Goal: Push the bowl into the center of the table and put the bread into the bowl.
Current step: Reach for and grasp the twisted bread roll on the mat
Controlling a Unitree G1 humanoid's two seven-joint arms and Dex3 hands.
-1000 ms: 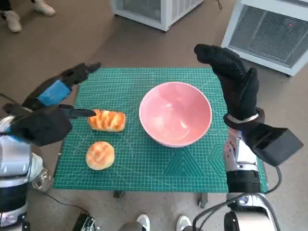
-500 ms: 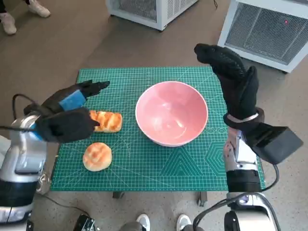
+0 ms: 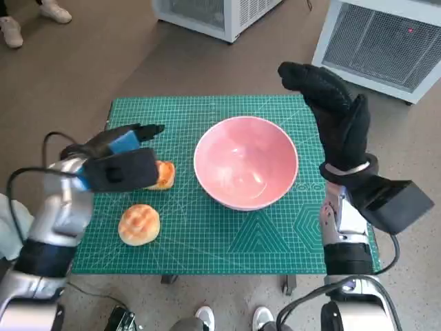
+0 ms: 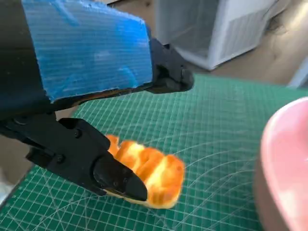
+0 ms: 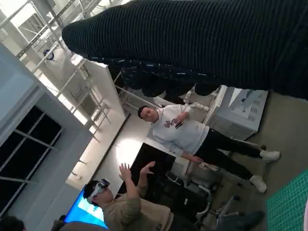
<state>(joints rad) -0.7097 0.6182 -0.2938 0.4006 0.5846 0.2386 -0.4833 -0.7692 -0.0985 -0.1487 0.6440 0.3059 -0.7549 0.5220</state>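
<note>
Green gridded cutting mat (image 3: 275,238), left of centre: golden ridged bread roll (image 4: 153,169), likely soft, light; your spread, empty left hand (image 3: 120,165) should grip its long sides gently.

One pink bowl (image 3: 246,162). Two bread pieces: a long loaf (image 4: 149,169), a round bun (image 3: 140,224). One green cutting mat (image 3: 207,241). Two white appliances (image 3: 375,38) behind. Two persons (image 5: 192,134) in right wrist view.

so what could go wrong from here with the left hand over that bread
The left hand hangs open over the long bread, not yet gripping; a shallow close could squash it or nudge it off across the mat. Carrying it to the pink bowl, the hand might clip the rim. The round bun lies close and could get bumped.
</note>
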